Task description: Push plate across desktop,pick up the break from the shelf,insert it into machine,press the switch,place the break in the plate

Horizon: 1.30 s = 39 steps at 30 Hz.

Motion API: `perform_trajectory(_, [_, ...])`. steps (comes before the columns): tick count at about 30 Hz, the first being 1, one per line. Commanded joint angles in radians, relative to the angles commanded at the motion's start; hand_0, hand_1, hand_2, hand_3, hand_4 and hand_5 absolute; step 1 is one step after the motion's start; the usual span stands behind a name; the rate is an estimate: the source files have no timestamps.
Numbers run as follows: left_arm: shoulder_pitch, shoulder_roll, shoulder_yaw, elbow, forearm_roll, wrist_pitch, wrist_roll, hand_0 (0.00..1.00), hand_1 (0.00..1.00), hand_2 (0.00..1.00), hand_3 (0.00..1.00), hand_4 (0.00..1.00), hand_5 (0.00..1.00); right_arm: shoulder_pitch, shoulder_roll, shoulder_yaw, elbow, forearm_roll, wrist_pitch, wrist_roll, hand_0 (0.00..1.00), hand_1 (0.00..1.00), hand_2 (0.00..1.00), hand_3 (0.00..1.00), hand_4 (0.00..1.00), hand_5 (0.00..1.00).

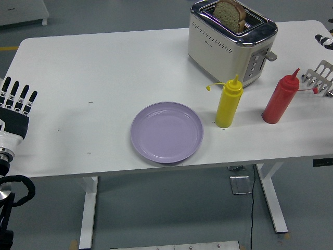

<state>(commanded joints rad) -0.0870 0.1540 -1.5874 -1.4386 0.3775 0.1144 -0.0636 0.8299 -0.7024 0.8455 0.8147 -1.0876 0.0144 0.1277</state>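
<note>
You see the toaster (231, 39) at the upper right of the frame, standing on the white table (104, 67). 1 slice of bread (230, 14) sticks up out of its top slot, raised well above the rim. The lever (270, 54) on the toaster's right end sits high.

The purple plate (166, 132) lies empty at the lower centre, close to the table's near edge. Just right of it stands the yellow squeeze bottle (229, 102), and further right the red squeeze bottle (281, 97); the 2 bottles are apart from each other and from the toaster. A metal rack (321, 77) shows at the right edge, beside the red bottle, partly cut off by the frame.

Your left hand (15, 107) rests at the left edge of the frame, fingers straight and side by side, holding nothing. Of your right hand (327, 39) only a small tip shows at the upper right edge, clear of the toaster; you cannot tell how its fingers stand.
</note>
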Motion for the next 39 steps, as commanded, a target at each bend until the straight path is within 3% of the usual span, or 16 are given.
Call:
perform_trajectory(6, [0.001, 0.001, -0.001, -0.003, -0.001, -0.001, 0.000, 0.822, 0.877, 0.946, 0.836, 0.606, 0.998, -0.032, -0.007, 0.087, 0.054, 0.211, 0.020, -0.003, 0.862, 0.833, 0.890, 0.954, 0.707, 0.366])
perform_trajectory(7, [0.001, 0.001, -0.001, -0.003, -0.001, -0.001, 0.000, 0.823, 0.877, 0.946, 0.836, 0.605, 0.998, -0.039, -0.008, 0.102, 0.062, 0.241, 0.021, -0.006, 0.842, 0.816, 0.842, 0.886, 0.664, 0.382])
perform_trajectory(16, [0.004, 0.000, -0.003, -0.004, -0.002, -0.003, 0.001, 0.822, 0.877, 0.946, 0.836, 0.605, 0.998, -0.098, -0.014, 0.216, 0.115, 0.572, 0.005, -0.035, 0.821, 0.785, 0.802, 0.846, 0.643, 0.375])
perform_trajectory(26, [0.007, -0.001, 0.001, -0.005, -0.002, -0.003, 0.001, 0.822, 0.876, 0.946, 0.836, 0.605, 0.998, -0.131, -0.020, 0.246, 0.135, 0.847, -0.017, -0.046, 0.801, 0.766, 0.780, 0.810, 0.603, 0.348])
perform_trajectory(32, [0.009, 0.000, 0.003, -0.005, -0.001, -0.003, 0.001, 0.821, 0.875, 0.946, 0.836, 0.605, 0.998, -0.139, -0.027, 0.260, 0.159, 0.883, -0.028, -0.046, 0.802, 0.769, 0.773, 0.808, 0.597, 0.354])
perform_trajectory(39, [0.010, 0.001, 0.005, -0.006, -0.001, -0.004, 0.001, 0.821, 0.875, 0.944, 0.836, 0.606, 0.998, -0.128, -0.033, 0.274, 0.233, 0.792, -0.053, -0.051, 0.811, 0.774, 0.775, 0.810, 0.595, 0.356])
